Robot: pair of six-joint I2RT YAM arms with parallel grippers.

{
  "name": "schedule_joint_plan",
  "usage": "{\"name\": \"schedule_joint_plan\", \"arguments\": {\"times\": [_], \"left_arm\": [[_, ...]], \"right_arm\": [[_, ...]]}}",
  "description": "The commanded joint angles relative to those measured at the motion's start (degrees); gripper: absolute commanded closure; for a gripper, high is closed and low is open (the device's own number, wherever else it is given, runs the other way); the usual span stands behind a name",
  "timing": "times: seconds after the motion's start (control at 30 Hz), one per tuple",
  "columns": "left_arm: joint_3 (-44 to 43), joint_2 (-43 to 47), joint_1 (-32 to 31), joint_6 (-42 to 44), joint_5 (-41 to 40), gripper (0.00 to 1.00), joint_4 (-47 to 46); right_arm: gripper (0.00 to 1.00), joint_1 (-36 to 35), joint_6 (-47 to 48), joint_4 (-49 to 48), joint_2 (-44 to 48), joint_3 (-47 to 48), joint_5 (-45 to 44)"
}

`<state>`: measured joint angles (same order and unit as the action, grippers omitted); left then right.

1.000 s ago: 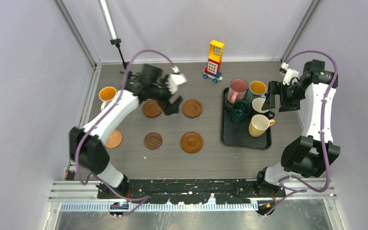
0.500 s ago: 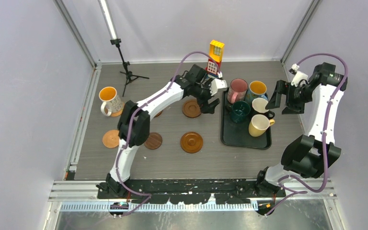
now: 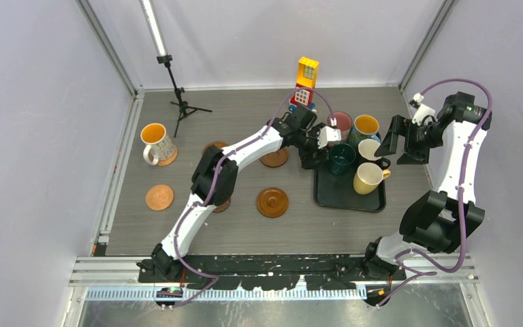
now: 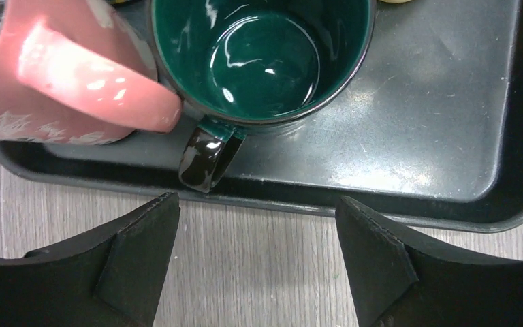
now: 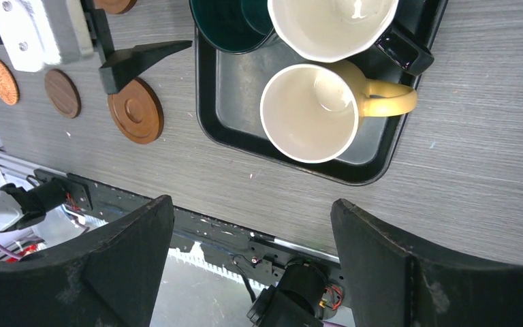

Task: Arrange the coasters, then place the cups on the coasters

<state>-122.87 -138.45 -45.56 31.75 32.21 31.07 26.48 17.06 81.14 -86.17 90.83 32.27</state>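
Note:
My left gripper (image 3: 311, 158) hangs open at the left edge of the black tray (image 3: 351, 199). In the left wrist view the left gripper (image 4: 257, 204) has only bare table between its fingers. The dark green cup (image 4: 265, 61) stands just beyond them, handle toward me, and the pink cup (image 4: 61, 88) is beside it. The tray also holds the blue (image 3: 366, 126), cream-and-black (image 3: 370, 150) and pale yellow (image 3: 368, 178) cups. The white cup (image 3: 154, 141) stands on a coaster (image 3: 169, 159) at far left. Other coasters (image 3: 159, 197) (image 3: 272, 202) lie on the table. My right gripper (image 3: 393, 151) is open and empty above the tray's right side.
A yellow-red toy block tower (image 3: 305, 83) stands behind the tray. A small black tripod (image 3: 179, 102) is at the back left. My left arm crosses over the middle coasters (image 3: 274, 161), partly hiding them. The right wrist view shows the table's near edge (image 5: 259, 231).
My left arm has swung right, from above the back coasters to the tray's left edge, and its jaws have narrowed slightly. The right gripper has stayed almost in place.

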Motion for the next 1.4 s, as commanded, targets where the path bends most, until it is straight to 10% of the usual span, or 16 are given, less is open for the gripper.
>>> {"name": "schedule_joint_plan", "arguments": {"times": [0.0,0.9,1.37], "left_arm": [[-2.0,-0.2,-1.5,5.6,0.9,0.13,-1.7],[-5.4,-4.7,-6.2,5.6,-7.6,0.49,-1.2],[-3.2,-1.5,-6.7,0.3,-8.0,0.94,-3.6]], "right_arm": [[0.11,0.5,-0.1,0.4,1.6,-0.3,1.4],[0.11,1.5,1.8,1.6,1.3,1.1,0.8],[0.11,2.4,2.9,2.0,1.4,1.1,0.8]]}}
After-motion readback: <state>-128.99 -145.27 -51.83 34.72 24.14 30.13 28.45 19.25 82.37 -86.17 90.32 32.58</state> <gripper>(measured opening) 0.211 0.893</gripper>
